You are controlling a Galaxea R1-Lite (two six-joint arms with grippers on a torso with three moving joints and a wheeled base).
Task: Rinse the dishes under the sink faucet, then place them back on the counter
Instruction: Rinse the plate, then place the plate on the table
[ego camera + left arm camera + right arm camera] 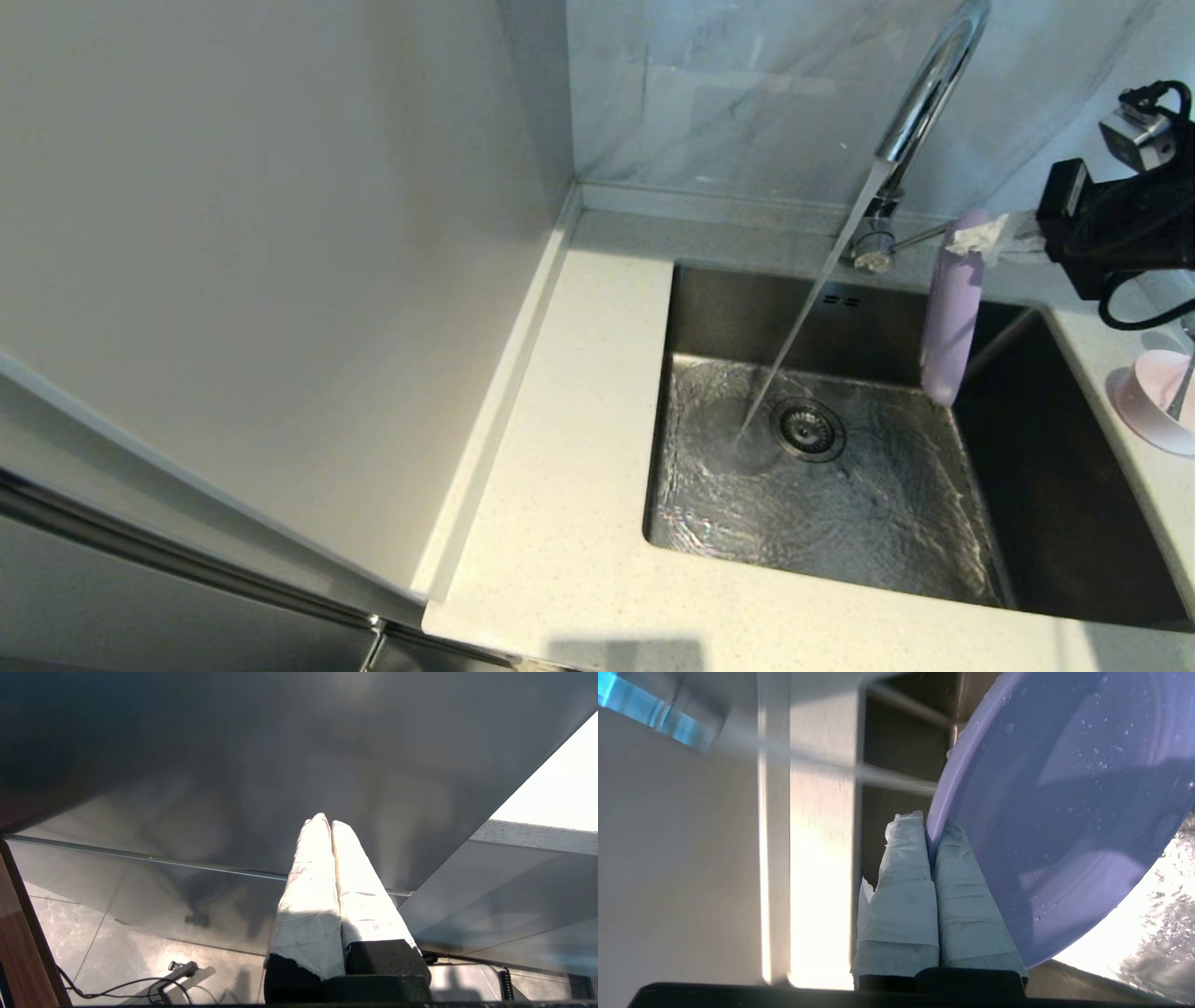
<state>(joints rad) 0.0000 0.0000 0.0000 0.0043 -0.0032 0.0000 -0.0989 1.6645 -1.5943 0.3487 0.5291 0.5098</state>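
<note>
Water runs from the chrome sink faucet into the steel sink, landing just left of the drain strainer. My right gripper is shut on the rim of the lavender plate, which hangs edge-on over the basin's right side, to the right of the stream and apart from it. The right wrist view shows the same plate wet with droplets, its rim pinched at the gripper. A pale pink bowl sits on the counter at the right, a thin spoon leaning in it.
My left gripper is shut, parked low beside the dark cabinet front, out of the head view. A tall pale wall panel borders the counter on the left. A marbled backsplash stands behind the faucet.
</note>
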